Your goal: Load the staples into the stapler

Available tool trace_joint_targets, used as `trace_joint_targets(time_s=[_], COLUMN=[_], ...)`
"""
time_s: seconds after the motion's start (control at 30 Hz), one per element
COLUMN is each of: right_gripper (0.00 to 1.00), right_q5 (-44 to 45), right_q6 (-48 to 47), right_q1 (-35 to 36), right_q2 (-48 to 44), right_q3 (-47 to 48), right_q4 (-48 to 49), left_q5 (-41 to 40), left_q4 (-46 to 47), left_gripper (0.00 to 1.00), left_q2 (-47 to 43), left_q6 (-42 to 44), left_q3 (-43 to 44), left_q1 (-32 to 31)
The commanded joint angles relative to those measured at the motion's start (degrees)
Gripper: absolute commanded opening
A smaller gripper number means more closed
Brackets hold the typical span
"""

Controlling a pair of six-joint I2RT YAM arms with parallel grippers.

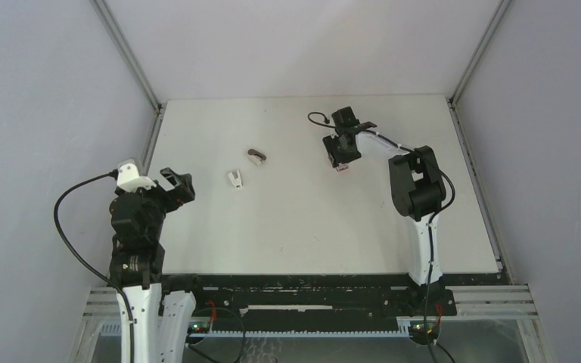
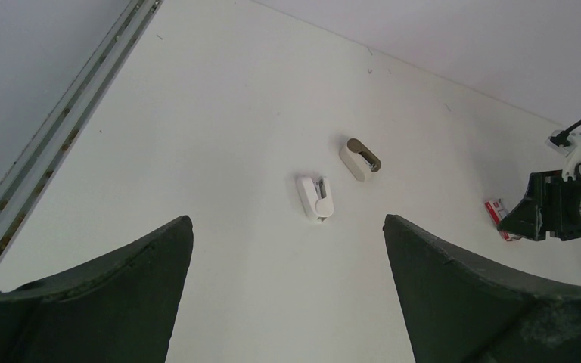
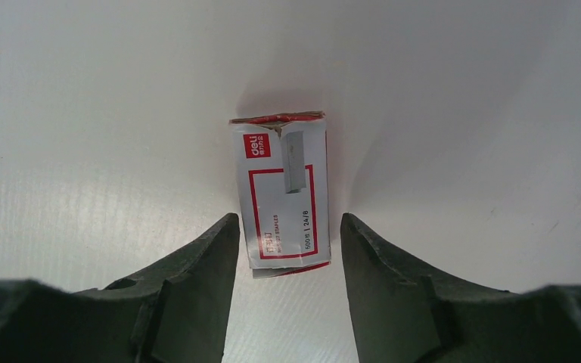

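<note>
The staples box (image 3: 284, 174), red with a white-grey label, lies flat on the table at the far right of centre. My right gripper (image 3: 289, 219) is open and lowered over it, one finger on each side of the box's near end with small gaps showing. In the top view the right gripper (image 1: 342, 160) hides most of the box (image 1: 341, 169). A small white stapler-like item (image 1: 234, 179) and a dark brown one (image 1: 256, 156) lie left of centre. My left gripper (image 1: 176, 186) is open and empty at the left edge. Both items show ahead of the left gripper (image 2: 287, 221).
The table's left metal rail (image 2: 60, 128) runs beside the left arm. The back wall and corner posts close off the far side. In the left wrist view the white item (image 2: 315, 198) and the brown item (image 2: 361, 157) show in the middle, and the staples box (image 2: 499, 215) shows under the right gripper.
</note>
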Motion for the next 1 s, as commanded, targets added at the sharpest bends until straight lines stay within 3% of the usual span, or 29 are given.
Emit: trace_joint_targets(time_s=[0.0,0.67,0.97], right_gripper=[0.51,0.45,0.36], right_q5=[-0.5,0.2,-0.3], right_q6=[-0.7,-1.0,-1.3], right_q1=[0.3,0.4,0.8], right_q2=[0.3,2.4,-0.5], right_q3=[2.9,5.2,5.2], right_q4=[-0.7,-3.4,-4.0], left_q5=[1.4,1.9,2.5], left_q4=[2.4,2.4,2.5], left_gripper=[1.0,1.0,1.0], left_q2=[0.2,0.2,0.5], left_q6=[-0.8,-0.9,-0.9], left_q3=[-0.6,-0.7,-1.0], left_q1=[0.8,1.4,1.6])
